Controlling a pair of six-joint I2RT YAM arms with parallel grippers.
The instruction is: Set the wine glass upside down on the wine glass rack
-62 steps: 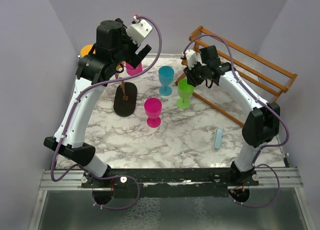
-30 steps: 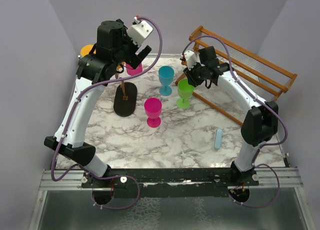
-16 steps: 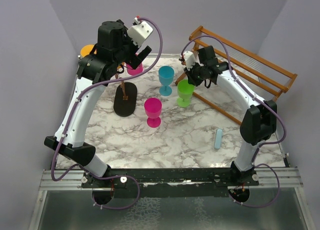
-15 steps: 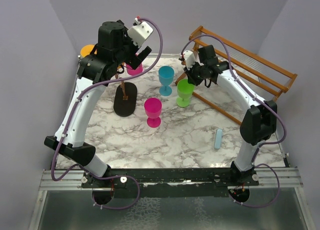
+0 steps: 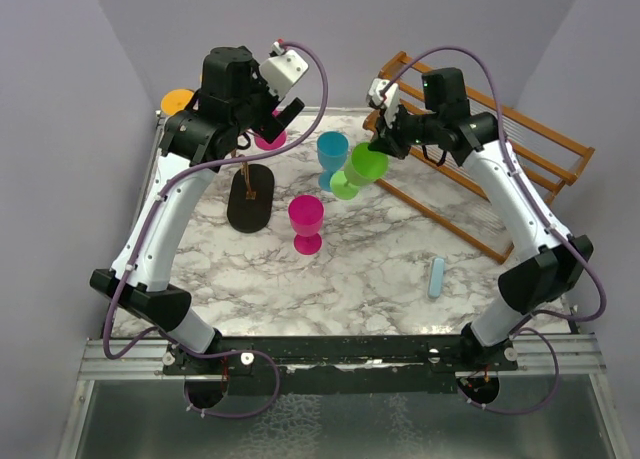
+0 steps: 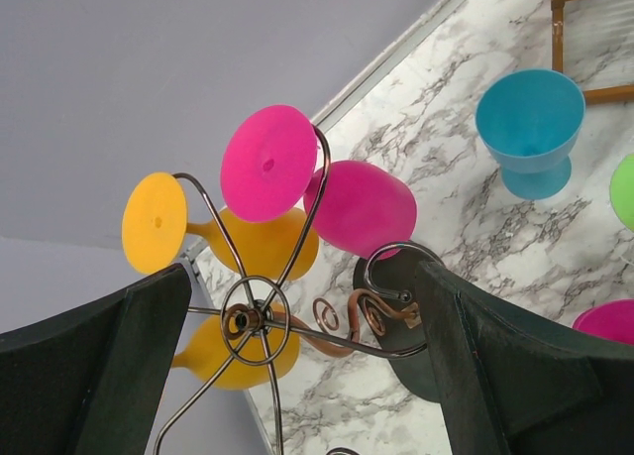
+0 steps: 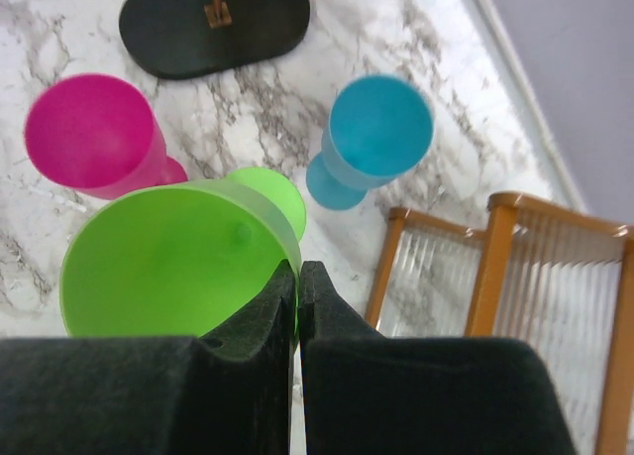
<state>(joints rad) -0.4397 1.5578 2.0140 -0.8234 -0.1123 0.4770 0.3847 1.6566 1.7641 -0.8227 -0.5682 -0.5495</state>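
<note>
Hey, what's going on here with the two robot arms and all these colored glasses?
The right gripper is shut on the rim of the green wine glass, holding it tilted above the table. The left gripper hovers wide open over the top of the wine glass rack, where a hanging pink glass and orange glasses sit upside down. A blue glass and a standing pink glass are upright nearby.

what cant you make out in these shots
Top view: curled arms of the thin dark wire glass rack, mostly under the left arm.
Right wrist view: stem of the lime green plastic wine glass, behind its bowl.
Left wrist view: foot of the lower yellow glass, behind the left pincer.
</note>
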